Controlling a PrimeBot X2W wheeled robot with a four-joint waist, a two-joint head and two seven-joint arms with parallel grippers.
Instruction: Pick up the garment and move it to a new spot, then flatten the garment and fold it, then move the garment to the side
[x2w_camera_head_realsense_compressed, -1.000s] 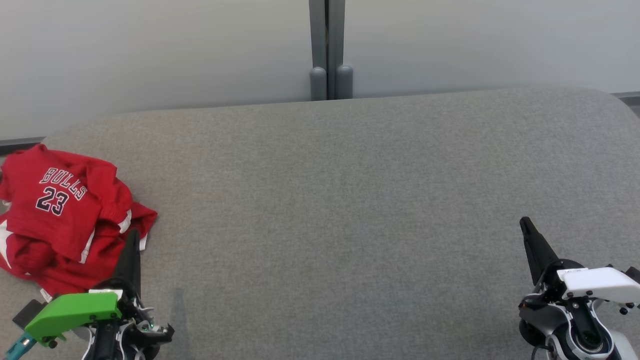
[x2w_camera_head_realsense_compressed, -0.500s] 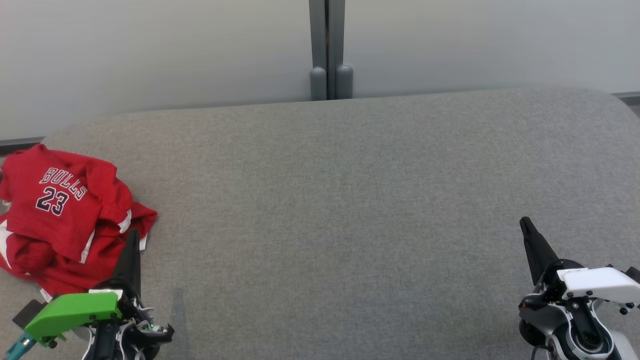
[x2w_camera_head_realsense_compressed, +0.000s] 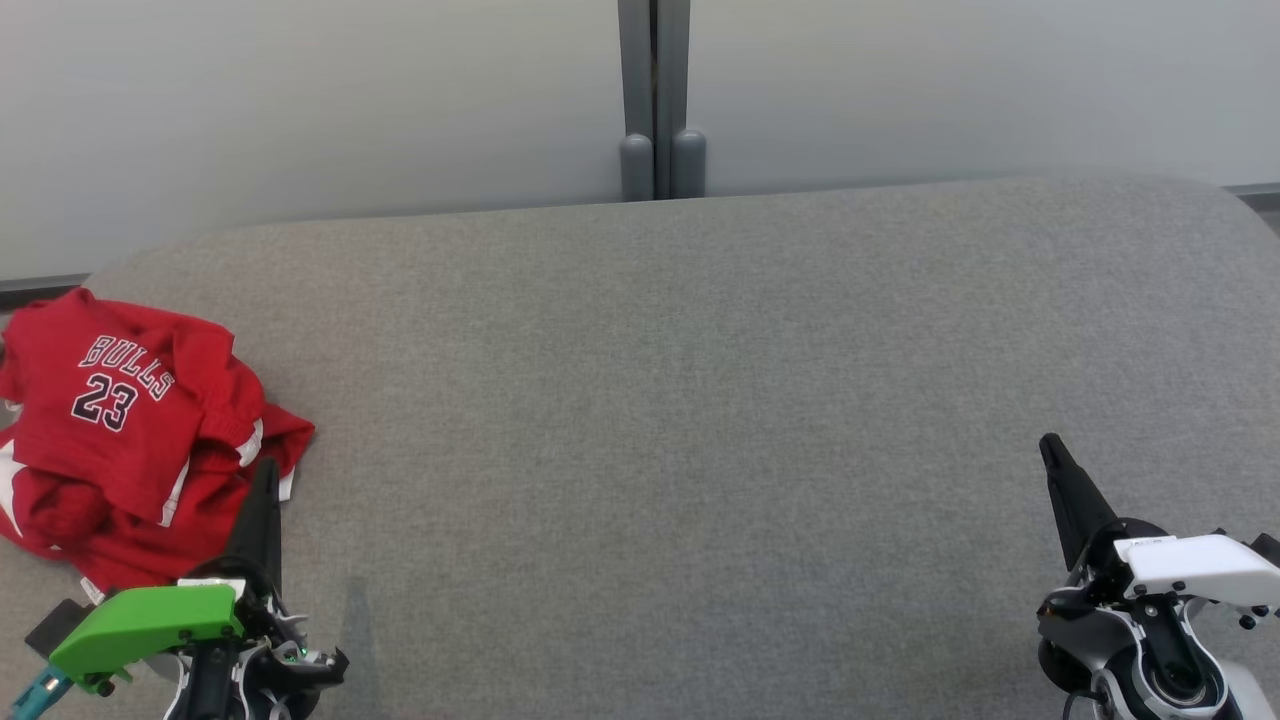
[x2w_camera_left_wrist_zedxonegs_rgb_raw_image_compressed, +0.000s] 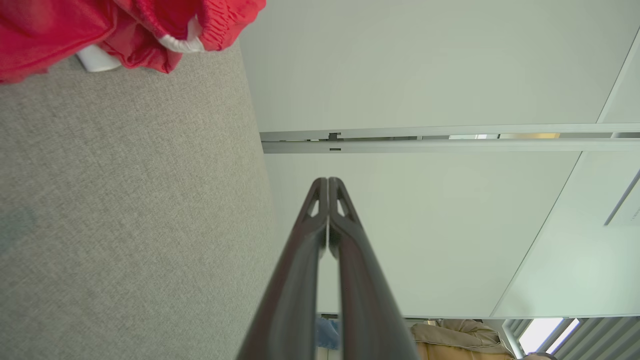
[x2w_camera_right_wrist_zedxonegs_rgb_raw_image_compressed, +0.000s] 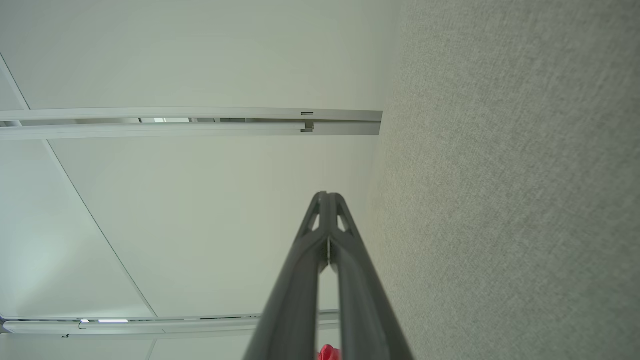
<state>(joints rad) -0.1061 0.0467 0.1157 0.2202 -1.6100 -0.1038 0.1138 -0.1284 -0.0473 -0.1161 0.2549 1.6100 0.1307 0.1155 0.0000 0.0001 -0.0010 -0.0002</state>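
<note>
Red garment (x2w_camera_head_realsense_compressed: 130, 430) lies crumpled on the grey desk (x2w_camera_head_realsense_compressed: 680, 400), at its left end. Left hand (x2w_camera_head_realsense_compressed: 265, 478) sits just beside the garment's near-right hem, fingers pressed together, gripping nothing. Right hand (x2w_camera_head_realsense_compressed: 1048, 447) is well apart from the garment, likewise fully closed and empty.

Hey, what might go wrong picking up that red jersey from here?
The jersey lies bunched in layers at the left edge of the table, so a pinch may catch one layer only, or nudge it off. The left gripper sits beside it with jaws shut; reaching in like that would likely just push the cloth.
</note>
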